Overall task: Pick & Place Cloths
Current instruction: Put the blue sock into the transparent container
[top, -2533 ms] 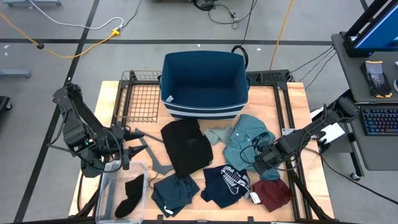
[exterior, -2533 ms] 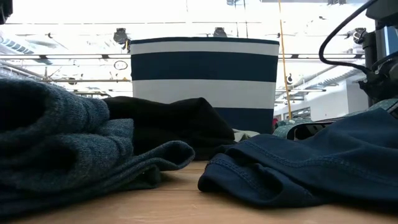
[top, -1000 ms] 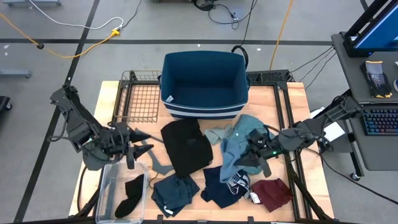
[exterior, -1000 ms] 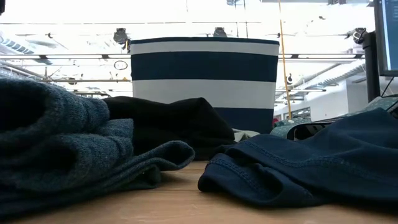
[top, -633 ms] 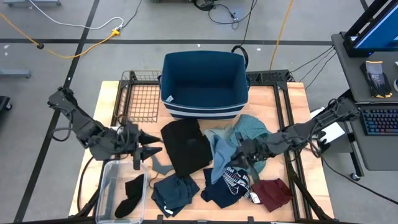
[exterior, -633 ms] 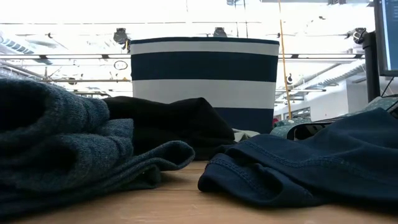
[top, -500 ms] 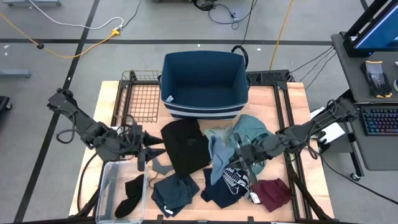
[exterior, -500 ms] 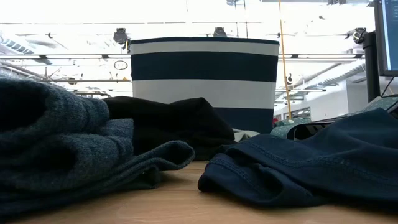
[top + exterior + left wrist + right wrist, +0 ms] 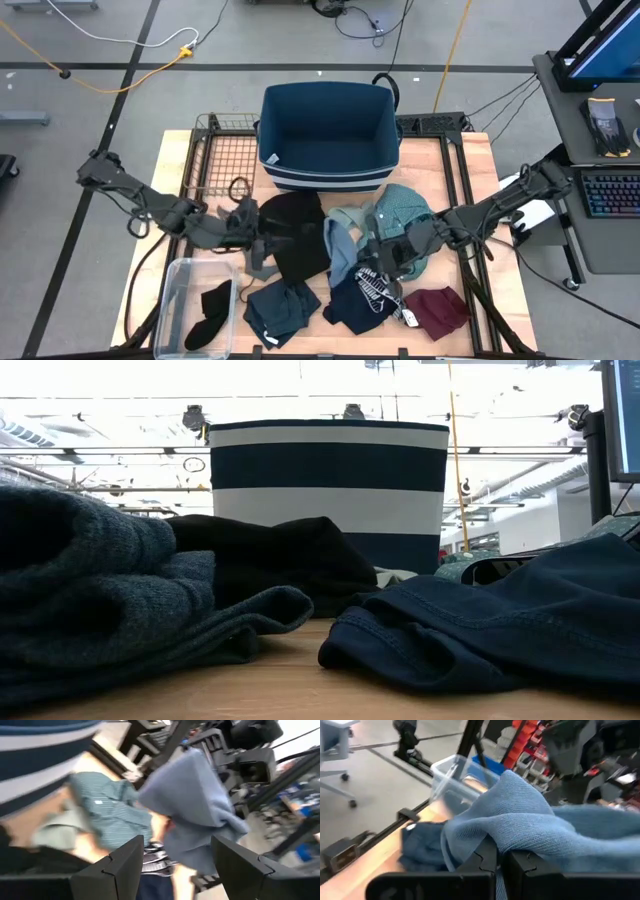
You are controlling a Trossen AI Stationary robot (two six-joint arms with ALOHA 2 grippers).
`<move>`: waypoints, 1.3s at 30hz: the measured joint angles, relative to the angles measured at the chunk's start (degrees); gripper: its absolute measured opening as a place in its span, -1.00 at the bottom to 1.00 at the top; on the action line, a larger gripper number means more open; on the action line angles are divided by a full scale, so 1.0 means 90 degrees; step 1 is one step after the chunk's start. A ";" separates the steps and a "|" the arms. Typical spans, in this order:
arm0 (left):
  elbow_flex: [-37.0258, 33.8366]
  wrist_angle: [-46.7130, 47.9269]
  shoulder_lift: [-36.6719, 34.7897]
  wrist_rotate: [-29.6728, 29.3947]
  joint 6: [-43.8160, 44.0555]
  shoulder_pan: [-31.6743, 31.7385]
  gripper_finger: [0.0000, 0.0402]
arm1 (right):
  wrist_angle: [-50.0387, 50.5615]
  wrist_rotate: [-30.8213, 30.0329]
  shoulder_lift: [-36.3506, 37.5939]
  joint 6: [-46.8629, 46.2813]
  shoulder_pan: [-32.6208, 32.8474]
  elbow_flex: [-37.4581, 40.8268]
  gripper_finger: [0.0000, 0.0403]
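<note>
- Your right gripper (image 9: pixel 377 250), right of centre in the high view, has its fingers pinched tight on the pale blue cloth (image 9: pixel 340 243), lifted beside the teal checked cloth (image 9: pixel 400 208).
- Your left gripper (image 9: pixel 262 240) sits part open, holding nothing, over the black cloth (image 9: pixel 300 235) at centre.
- The navy striped basket (image 9: pixel 328 135) stands at upper centre.
</note>
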State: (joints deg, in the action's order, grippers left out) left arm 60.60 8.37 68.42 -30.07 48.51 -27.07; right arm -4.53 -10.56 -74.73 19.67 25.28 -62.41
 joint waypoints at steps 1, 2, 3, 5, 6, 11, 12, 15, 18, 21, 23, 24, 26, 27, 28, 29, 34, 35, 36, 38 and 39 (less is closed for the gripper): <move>0.0000 -0.0191 0.0054 0.0171 -0.0002 0.0085 0.17 | -0.0155 0.0004 -0.0024 0.0090 -0.0036 0.0000 -1.00; 0.0000 -0.0362 0.0107 0.0338 -0.0002 0.0162 0.17 | -0.0253 0.0006 -0.0028 0.0162 -0.0063 -0.0002 -1.00; 0.0000 -0.0550 0.0159 0.0491 -0.0004 0.0237 0.17 | -0.0302 0.0006 -0.0025 0.0229 -0.0068 0.0000 -1.00; 0.0000 -0.0876 0.0251 0.0774 0.0007 0.0390 0.17 | -0.0470 -0.0001 -0.0025 0.0330 -0.0092 0.0000 -1.00; 0.0000 -0.0974 0.0298 0.0898 0.0049 0.0464 0.17 | -0.0508 0.0001 -0.0023 0.0392 -0.0104 -0.0001 -1.00; 0.0000 -0.1365 0.0511 0.1385 0.0343 0.0796 0.17 | -0.0790 0.0006 -0.0023 0.0552 -0.0105 -0.0001 -1.00; 0.0000 -0.1448 0.0556 0.1511 0.0354 0.0857 0.17 | -0.0846 0.0006 -0.0022 0.0563 -0.0105 0.0000 -1.00; 0.0000 -0.1885 0.0753 0.1897 0.0367 0.1011 0.17 | -0.0855 0.0011 -0.0023 0.0565 -0.0130 -0.0002 -1.00; 0.0000 -0.2292 0.0953 0.2147 0.0359 0.1132 0.17 | -0.0853 0.0008 -0.0023 0.0565 -0.0150 -0.0002 -1.00; 0.0000 -0.2781 0.1167 0.2426 0.0362 0.1256 0.17 | -0.0852 0.0006 -0.0023 0.0563 -0.0164 -0.0002 -1.00; 0.0000 -0.3070 0.1304 0.2609 0.0414 0.1335 0.17 | -0.0848 0.0012 -0.0023 0.0533 -0.0172 -0.0002 -1.00; 0.0000 -0.3168 0.1369 0.2674 0.0459 0.1375 0.17 | -0.0841 0.0016 -0.0023 0.0531 -0.0191 -0.0002 -1.00; 0.0000 -0.3356 0.1490 0.2756 0.0469 0.1432 0.17 | -0.0827 0.0014 -0.0023 0.0511 -0.0230 -0.0002 -1.00; 0.0000 -0.3439 0.1549 0.2799 0.0494 0.1452 0.17 | -0.0814 0.0013 -0.0023 0.0490 -0.0252 -0.0002 -1.00; 0.0000 -0.3527 0.1596 0.2844 0.0521 0.1479 0.17 | -0.0808 0.0016 -0.0023 0.0442 -0.0277 -0.0002 -1.00; 0.0000 -0.3607 0.1649 0.2885 0.0572 0.1490 0.17 | -0.0801 0.0017 -0.0023 0.0386 -0.0307 -0.0002 -1.00; 0.0000 -0.3681 0.1749 0.3066 0.0743 0.1555 0.17 | -0.0672 0.0040 -0.0023 0.0230 -0.0422 -0.0002 -1.00; 0.0000 -0.3708 0.1744 0.3064 0.0743 0.1555 0.17 | -0.0664 0.0035 -0.0023 0.0227 -0.0448 -0.0002 -1.00; 0.0000 -0.3749 0.1739 0.3066 0.0722 0.1555 0.17 | -0.0655 0.0038 -0.0023 0.0227 -0.0473 -0.0002 -1.00; 0.0000 -0.3890 0.1739 0.3082 0.0662 0.1555 0.17 | -0.0620 0.0038 -0.0023 0.0210 -0.0526 -0.0002 -1.00; 0.0000 -0.3993 0.1742 0.3157 0.0653 0.1555 0.17 | -0.0607 0.0040 -0.0023 0.0162 -0.0558 -0.0002 -1.00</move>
State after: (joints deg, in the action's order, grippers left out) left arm 60.60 -27.57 84.09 -1.66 54.39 -13.08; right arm -9.99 -10.20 -74.94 21.13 20.25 -62.43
